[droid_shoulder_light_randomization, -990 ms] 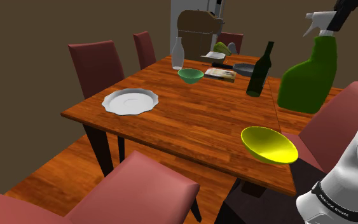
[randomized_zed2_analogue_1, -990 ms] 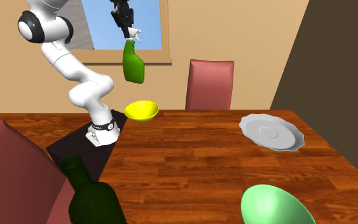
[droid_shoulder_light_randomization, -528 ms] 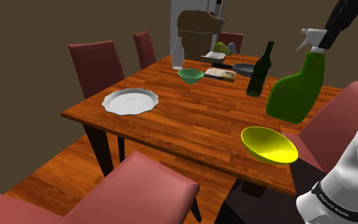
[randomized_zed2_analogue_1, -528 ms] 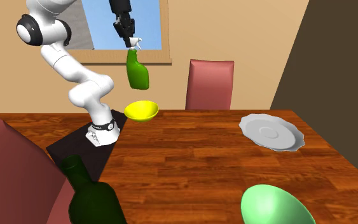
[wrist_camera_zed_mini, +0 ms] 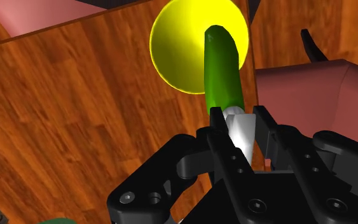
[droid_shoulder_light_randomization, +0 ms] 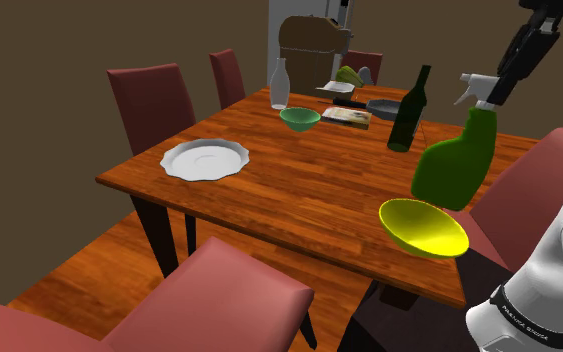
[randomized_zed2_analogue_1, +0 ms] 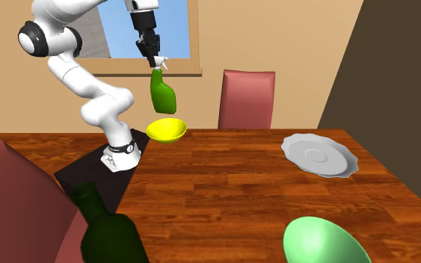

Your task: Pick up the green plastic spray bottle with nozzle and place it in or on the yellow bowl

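**Spray bottle hangs nozzle-up over the yellow bowl**

The gripper (droid_shoulder_light_randomization: 497, 88) (randomized_zed2_analogue_1: 155, 60) (wrist_camera_zed_mini: 241, 124) pinches the white spray head of the green spray bottle (droid_shoulder_light_randomization: 456, 165) (randomized_zed2_analogue_1: 162, 96) (wrist_camera_zed_mini: 222, 70); in the wrist view the two black fingers clasp the white neck from either side. The bottle is in the air, hanging below the fingers with its base downward. Its long axis is close to vertical but tilted, the base swung toward the shoulder view's left. The nozzle tip also points to that view's left.

Just below the base sits the yellow bowl (droid_shoulder_light_randomization: 424, 228) (randomized_zed2_analogue_1: 165, 130) (wrist_camera_zed_mini: 177, 51), near the table (droid_shoulder_light_randomization: 299, 185) (randomized_zed2_analogue_1: 223, 187) edge closest to the robot's stand. The second exterior view shows a gap between base and bowl. In the wrist view the green body lies across the bowl's plain yellow inside.

Farther off on the wooden table, a white plate (droid_shoulder_light_randomization: 205, 158) (randomized_zed2_analogue_1: 320, 155) and a green bowl (droid_shoulder_light_randomization: 300, 118) (randomized_zed2_analogue_1: 324, 243) show plain surfaces. A dark bottle (droid_shoulder_light_randomization: 409, 110) (randomized_zed2_analogue_1: 108, 231) stands upright, well apart from the yellow bowl.
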